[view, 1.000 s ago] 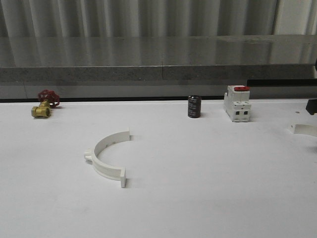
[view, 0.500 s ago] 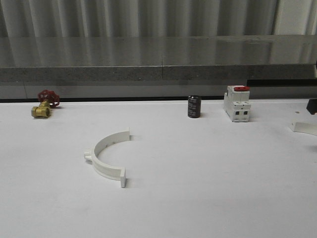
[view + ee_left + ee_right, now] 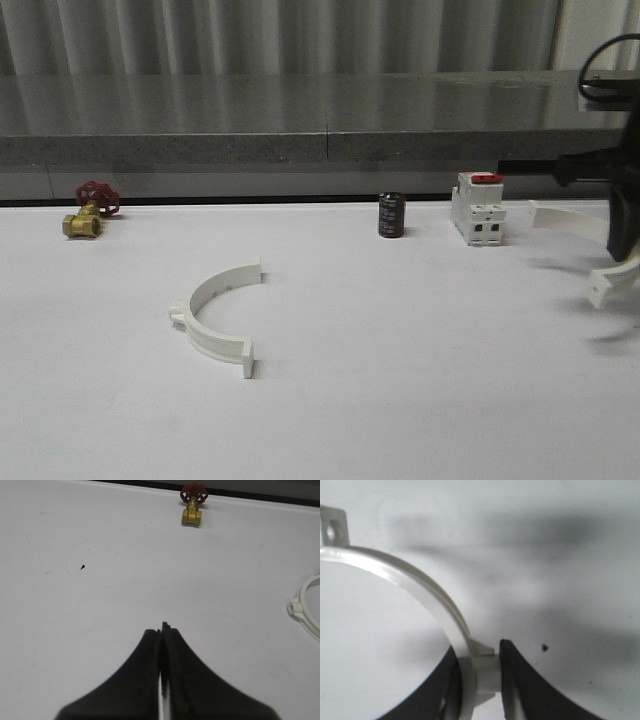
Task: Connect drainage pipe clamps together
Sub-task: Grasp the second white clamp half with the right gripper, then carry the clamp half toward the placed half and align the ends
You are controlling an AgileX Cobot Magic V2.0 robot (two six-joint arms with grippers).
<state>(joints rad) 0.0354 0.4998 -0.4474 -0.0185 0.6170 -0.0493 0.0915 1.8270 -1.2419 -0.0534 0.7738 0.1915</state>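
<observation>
One drainage pipe clamp point(image 3: 215, 315), a white half-ring, lies flat on the table left of centre with its open side facing right. Part of its edge, with the side lug point(image 3: 305, 614), appears in the left wrist view. The other clamp half point(image 3: 566, 218) hangs above the table at the far right, held by my right arm point(image 3: 625, 195). In the right wrist view my right gripper point(image 3: 480, 667) is shut on that half-ring point(image 3: 412, 580) at its side lug. My left gripper point(image 3: 162, 628) is shut on nothing, over bare table.
Along the back of the white table point(image 3: 400, 400) stand a brass valve with a red handle point(image 3: 88, 210), a small dark cylinder point(image 3: 391, 215) and a white breaker with a red top point(image 3: 478, 208). A grey ledge runs behind them.
My right arm has come into the front view from the right edge. The clamp half that lay at the far right of the table now hangs raised in its gripper.
</observation>
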